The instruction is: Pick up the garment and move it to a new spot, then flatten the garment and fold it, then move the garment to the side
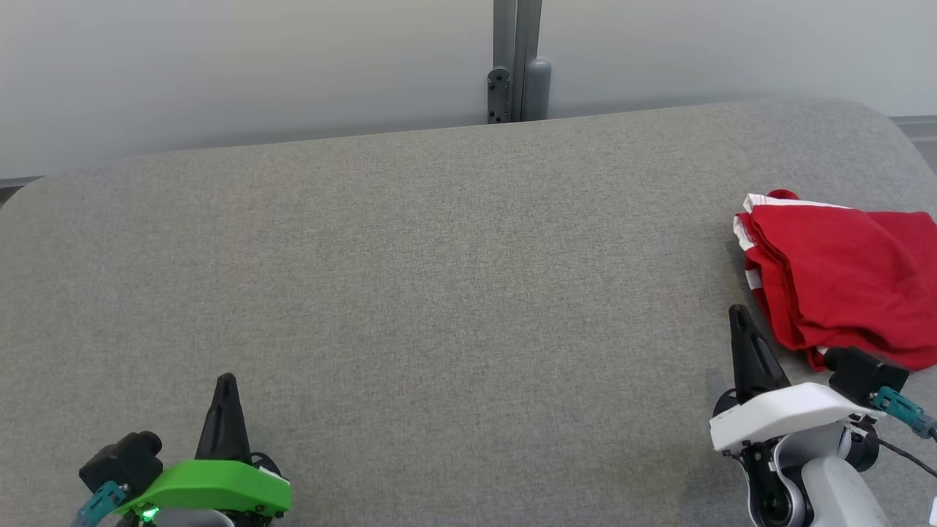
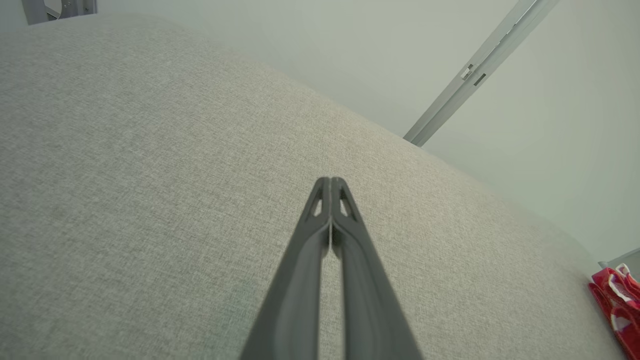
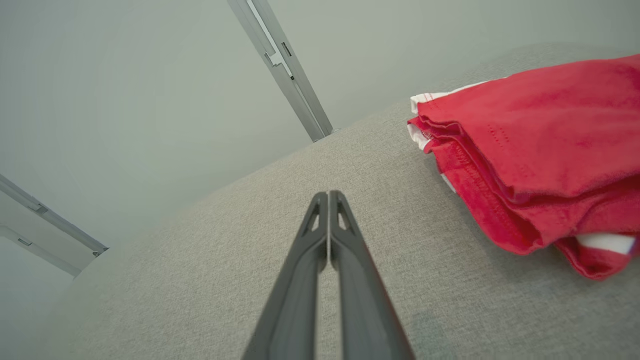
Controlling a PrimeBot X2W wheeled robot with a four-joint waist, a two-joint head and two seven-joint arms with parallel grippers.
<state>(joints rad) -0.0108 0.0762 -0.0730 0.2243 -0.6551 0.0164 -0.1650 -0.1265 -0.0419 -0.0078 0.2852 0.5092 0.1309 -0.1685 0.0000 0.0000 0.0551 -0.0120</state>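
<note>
The garment (image 1: 842, 278) is red with white trim and lies folded in a layered stack at the right edge of the grey fabric surface (image 1: 439, 293). In the right wrist view the garment (image 3: 540, 160) lies to the right of my fingers. My right gripper (image 1: 738, 315) is shut with nothing in it, just left of the garment's near edge and apart from it. My left gripper (image 1: 227, 382) is shut and empty at the lower left, far from the garment. The left wrist view shows the left gripper (image 2: 330, 181) with fingertips pressed together, and a sliver of garment (image 2: 617, 300) at the far right.
A grey metal post (image 1: 516, 58) with a bracket stands behind the surface's far edge, against a pale wall. The surface's rounded far corners curve down at left and right. Bare grey fabric stretches between the two grippers.
</note>
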